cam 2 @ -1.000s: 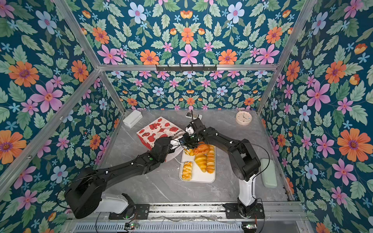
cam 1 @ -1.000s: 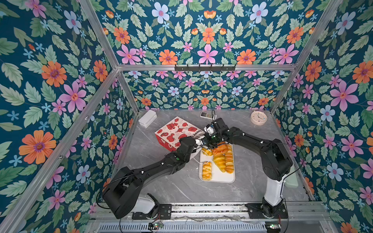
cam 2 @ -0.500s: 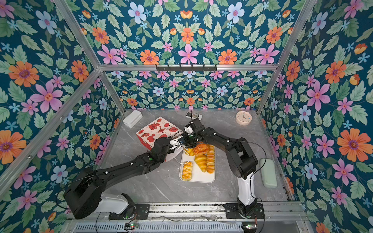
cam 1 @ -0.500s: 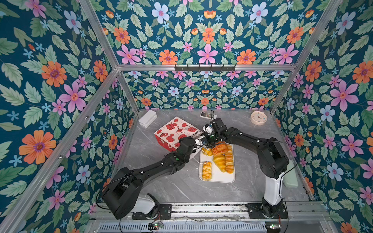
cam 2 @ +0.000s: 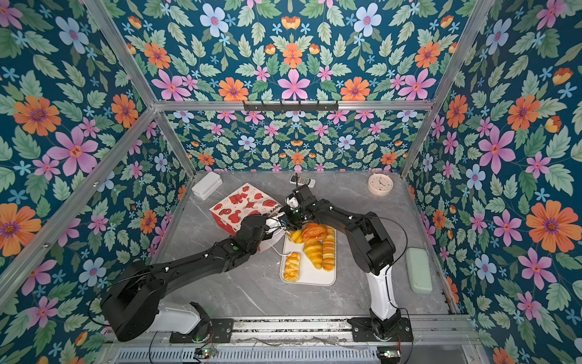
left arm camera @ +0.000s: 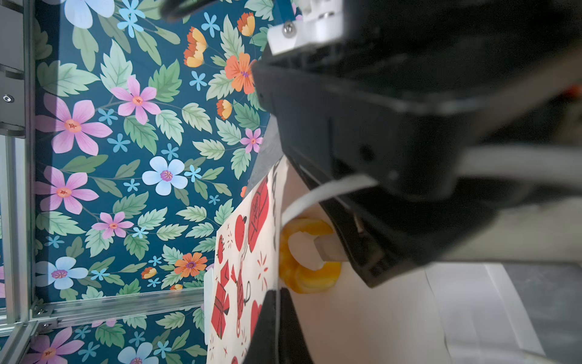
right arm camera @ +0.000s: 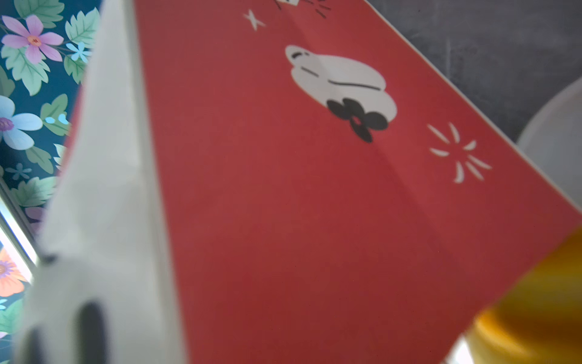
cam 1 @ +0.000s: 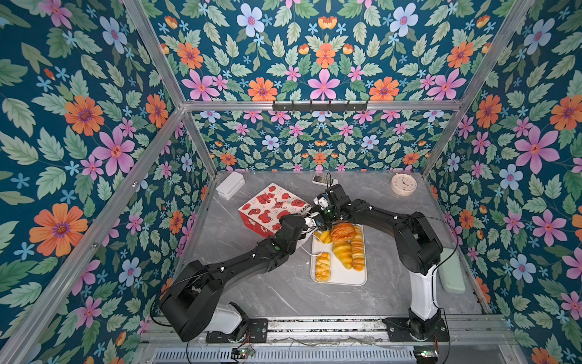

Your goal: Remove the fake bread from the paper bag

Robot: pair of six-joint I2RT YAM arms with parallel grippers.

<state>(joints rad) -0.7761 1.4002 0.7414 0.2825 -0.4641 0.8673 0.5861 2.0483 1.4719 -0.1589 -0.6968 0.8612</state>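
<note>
Yellow bagel (left arm camera: pixel 307 277) against fingers (left arm camera: pixel 365 249), at bag (left arm camera: pixel 252 252) mouth

Bare tabletop (cam 1: pixel 277 181) behind the paper bag (cam 1: pixel 267 208)

Top views look down (same scene); wrist cameras hug paper bag (right arm camera: pixel 315 205)

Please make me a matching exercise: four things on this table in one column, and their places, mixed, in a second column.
1 paper bag
2 round clock
3 white tray
4 green case

A far right corner
B right edge of the table
C lying down, back-left of the tray
D holds fake bread

Pairs: 1-C, 2-A, 3-D, 4-B
</note>
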